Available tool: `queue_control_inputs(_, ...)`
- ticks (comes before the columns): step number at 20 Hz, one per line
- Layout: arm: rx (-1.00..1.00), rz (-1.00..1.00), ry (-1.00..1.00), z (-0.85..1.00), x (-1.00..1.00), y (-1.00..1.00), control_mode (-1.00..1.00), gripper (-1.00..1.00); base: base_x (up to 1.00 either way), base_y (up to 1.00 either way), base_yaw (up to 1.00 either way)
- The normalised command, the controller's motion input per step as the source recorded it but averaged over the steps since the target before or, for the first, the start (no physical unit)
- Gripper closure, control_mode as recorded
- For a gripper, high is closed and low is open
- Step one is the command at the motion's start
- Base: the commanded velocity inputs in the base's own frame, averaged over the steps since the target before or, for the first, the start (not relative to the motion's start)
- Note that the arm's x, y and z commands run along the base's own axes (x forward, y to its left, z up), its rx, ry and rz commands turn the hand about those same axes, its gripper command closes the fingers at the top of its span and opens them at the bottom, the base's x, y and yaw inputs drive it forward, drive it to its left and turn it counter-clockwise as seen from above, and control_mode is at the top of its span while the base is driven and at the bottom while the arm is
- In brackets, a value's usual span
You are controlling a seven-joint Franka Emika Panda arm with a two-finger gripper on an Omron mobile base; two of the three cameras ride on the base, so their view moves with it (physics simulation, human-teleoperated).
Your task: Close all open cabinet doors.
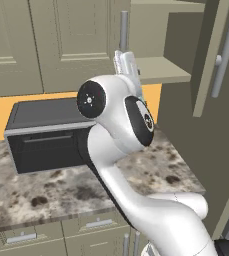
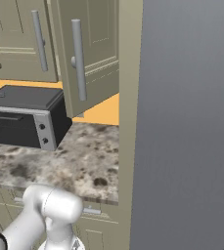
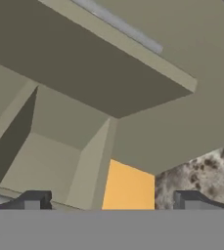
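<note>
While fingers (image 3: 33, 199) stood wide apart, nothing between them, gripper (image 3: 114, 202) faced open wall cabinet (image 3: 59, 146) just ahead. Inside: bare shelf (image 1: 161, 70), no contents seen. Cabinet door (image 1: 213, 55) swung out at right of opening, silver bar handle (image 1: 225, 57) facing outward. Neighbouring doors (image 1: 71, 40) to left shut. Below: black toaster oven (image 1: 46, 132) on speckled counter (image 1: 61, 190), orange backsplash (image 3: 128, 188) behind.
</note>
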Motion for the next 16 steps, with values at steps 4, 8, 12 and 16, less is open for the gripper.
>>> queue_control_inputs(4, 0.05, -0.01, -0.05, 0.00, -0.60, -0.20, -1.00, -1.00, 0.00, 0.00, 0.00)
queue_control_inputs(8, 0.04, -0.01, -0.06, 0.00, -0.60, -0.19, -1.00, -1.00, 0.00, 0.00, 0.00)
queue_control_inputs(12, 0.06, -0.05, -0.04, 0.00, -0.55, -0.22, -1.00, -1.00, 0.00, 0.00, 0.00)
queue_control_inputs(16, 0.09, -0.22, -0.01, 0.00, -0.50, -0.26, -1.00, -1.00, 0.00, 0.00, 0.00)
